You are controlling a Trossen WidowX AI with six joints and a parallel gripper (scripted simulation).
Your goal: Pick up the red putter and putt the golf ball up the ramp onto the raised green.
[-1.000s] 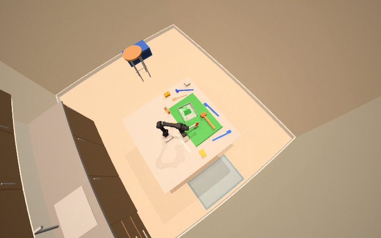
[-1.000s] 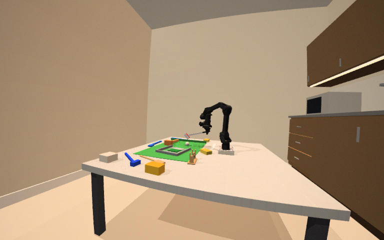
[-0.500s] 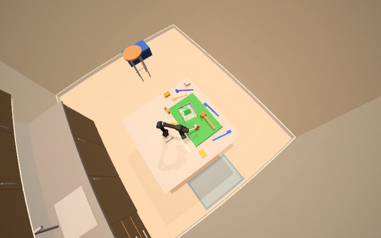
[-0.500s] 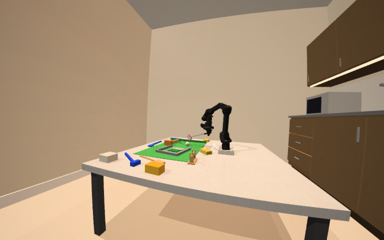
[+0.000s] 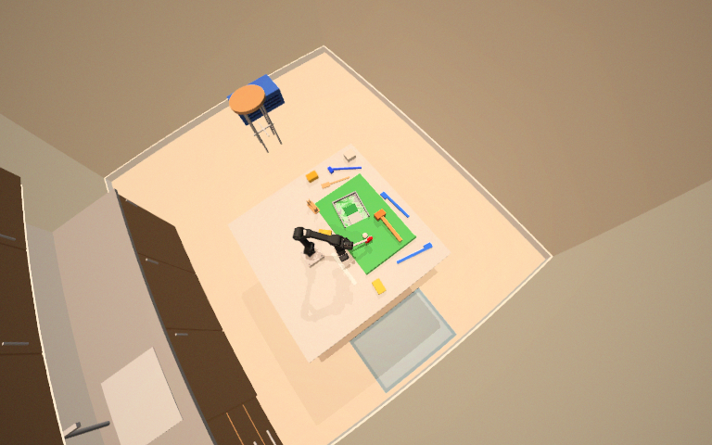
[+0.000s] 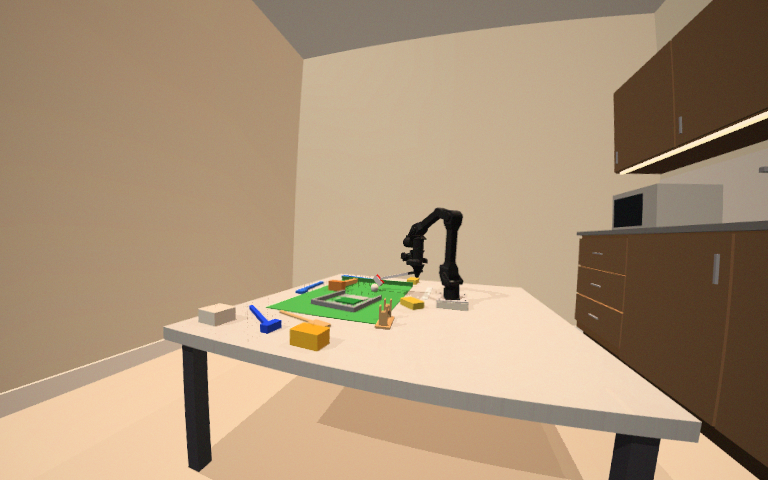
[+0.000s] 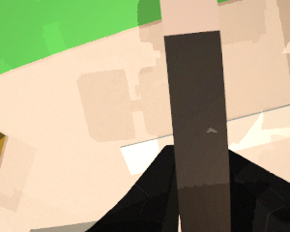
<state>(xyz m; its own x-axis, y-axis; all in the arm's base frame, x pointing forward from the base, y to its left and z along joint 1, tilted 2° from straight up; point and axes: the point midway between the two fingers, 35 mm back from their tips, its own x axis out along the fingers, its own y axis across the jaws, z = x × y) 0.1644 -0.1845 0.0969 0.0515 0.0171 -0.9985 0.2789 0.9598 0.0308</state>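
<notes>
- The gripper (image 6: 415,271) is clenched on the shaft of the red putter (image 6: 378,279), whose red head hangs low over the green mat (image 6: 323,309), just beside the white golf ball (image 6: 374,286).
- From the top view the putter head (image 5: 369,239) and the ball (image 5: 364,235) look almost touching; whether they actually meet cannot be told.
- The raised green (image 6: 345,300), a grey-framed square platform with a green centre, sits on the mat, a little way from the ball toward the table's near end.
- In the wrist view the putter's shaft (image 7: 195,116) runs straight up the frame, dark low down and pale above, over bare table and the mat's edge (image 7: 68,14).
- The pale table (image 6: 495,350) stands on dark legs on a light wooden floor (image 6: 79,440).
- Scattered on it: a yellow block (image 6: 309,336), a blue hammer (image 6: 264,319), a beige block (image 6: 216,314), an orange mallet (image 5: 387,222) lying on the mat, and a small wooden rack (image 6: 384,314).
- Dark brown cabinets (image 6: 691,309) with a microwave (image 6: 665,205) on the counter line the right wall.
- A round-topped stool (image 5: 249,105) stands in the far corner beside a blue crate (image 5: 272,91).
- A grey rug (image 5: 404,338) lies on the floor by the table.
</notes>
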